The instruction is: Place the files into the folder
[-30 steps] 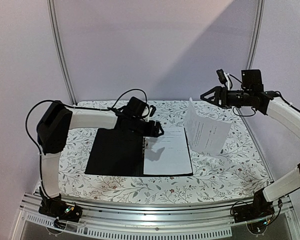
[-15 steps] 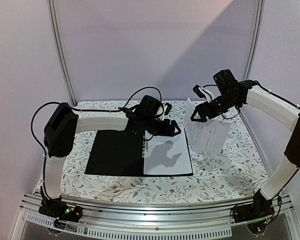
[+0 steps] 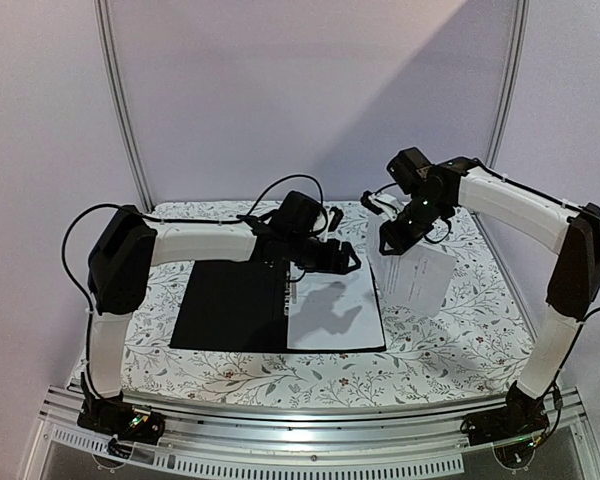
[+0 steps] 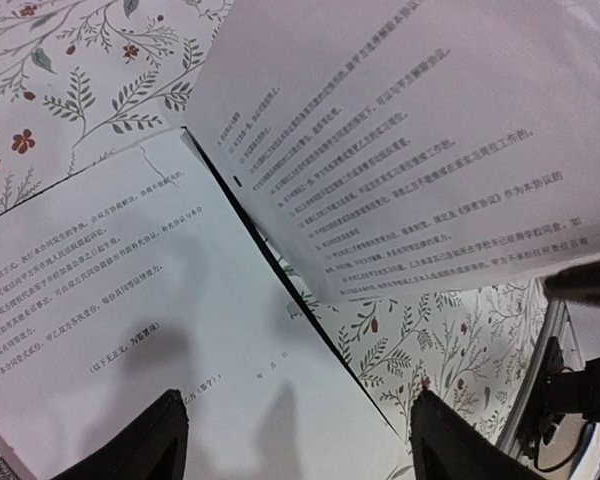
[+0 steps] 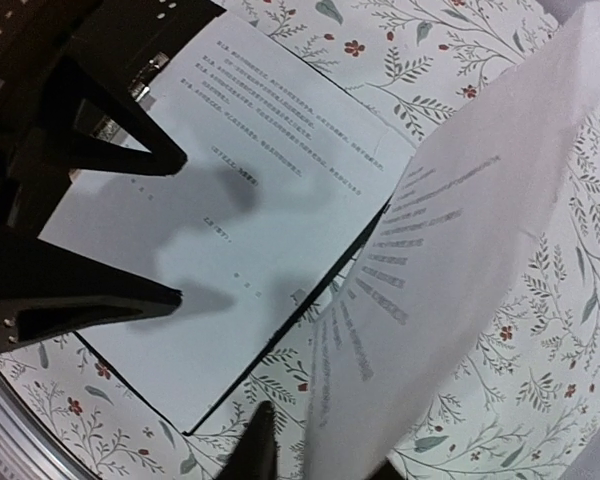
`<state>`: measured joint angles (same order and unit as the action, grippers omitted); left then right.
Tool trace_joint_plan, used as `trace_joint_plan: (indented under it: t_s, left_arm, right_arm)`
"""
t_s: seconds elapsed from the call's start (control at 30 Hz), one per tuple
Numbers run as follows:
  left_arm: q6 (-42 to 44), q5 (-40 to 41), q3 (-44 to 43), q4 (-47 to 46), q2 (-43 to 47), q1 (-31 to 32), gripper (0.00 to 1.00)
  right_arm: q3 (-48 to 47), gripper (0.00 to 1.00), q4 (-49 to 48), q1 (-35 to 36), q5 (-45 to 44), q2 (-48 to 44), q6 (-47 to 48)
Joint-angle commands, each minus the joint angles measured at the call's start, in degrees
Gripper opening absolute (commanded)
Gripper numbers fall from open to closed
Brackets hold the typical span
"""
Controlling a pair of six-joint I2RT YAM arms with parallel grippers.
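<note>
The folder [image 3: 230, 305] lies open on the table, black inside, with a metal clip along its spine. One white file sheet [image 3: 335, 305] lies flat on its right half. My left gripper [image 3: 352, 262] hovers open over that sheet [image 4: 130, 300], nothing between its fingers [image 4: 450, 440]. To the right of the folder a second white sheet [image 3: 420, 280] stands on edge on the cloth. My right gripper [image 3: 385, 240] is at its upper left edge. In the right wrist view this sheet [image 5: 460, 300] passes between the two fingers [image 5: 260, 440], which are still closing on it.
A floral tablecloth [image 3: 430, 350] covers the table. Metal frame poles [image 3: 120, 100] rise at the back corners. An aluminium rail [image 3: 310, 440] carrying both arm bases runs along the near edge. The left gripper's black fingers [image 5: 100, 150] show large in the right wrist view.
The right arm swung left and down to the standing sheet's top edge, and its jaws are closing on it. The left gripper moved right over the filed sheet, then stayed still and open.
</note>
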<state>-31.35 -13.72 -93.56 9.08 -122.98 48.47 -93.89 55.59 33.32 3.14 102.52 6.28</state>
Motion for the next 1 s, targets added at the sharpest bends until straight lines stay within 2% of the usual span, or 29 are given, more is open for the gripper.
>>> trace_joint_plan:
  t_s: [0.0,0.17,0.33,0.53,0.67,0.77,0.83,0.97]
  left_arm:
    - [1.5,0.8,0.6,2.7,2.8,-0.8,0.77]
    - [3.6,1.5,0.7,4.9,5.0,-2.2,0.77]
    - [5.9,4.5,4.1,7.2,10.9,-5.5,0.77]
    - [7.7,10.3,12.9,5.3,22.0,-13.0,0.78]
    - [8.8,15.5,17.9,2.3,27.2,-17.1,0.78]
    - [9.6,16.8,19.3,1.8,28.0,-18.6,0.78]
    - [9.6,16.2,19.4,1.8,27.3,-18.9,0.78]
    - [8.8,14.2,20.1,1.4,25.6,-18.9,0.78]
  right_arm:
    - [-2.9,0.08,2.2,0.0,-6.3,0.3,-0.9]
    - [-6.8,0.0,3.8,0.1,-7.0,0.1,-2.3]
    - [-12.1,0.0,3.3,0.0,-4.0,-1.2,-4.1]
    - [-8.6,0.0,-8.7,-0.6,11.1,-5.1,-11.7]
    - [12.5,0.0,-29.8,-2.2,20.5,-11.1,-23.3]
    - [32.3,0.0,-54.6,-5.3,27.3,-16.5,-38.1]
    - [43.5,0.0,-68.1,-6.0,27.5,-18.8,-46.7]
    - [58.3,0.0,-84.3,-6.0,23.9,-18.9,-56.0]
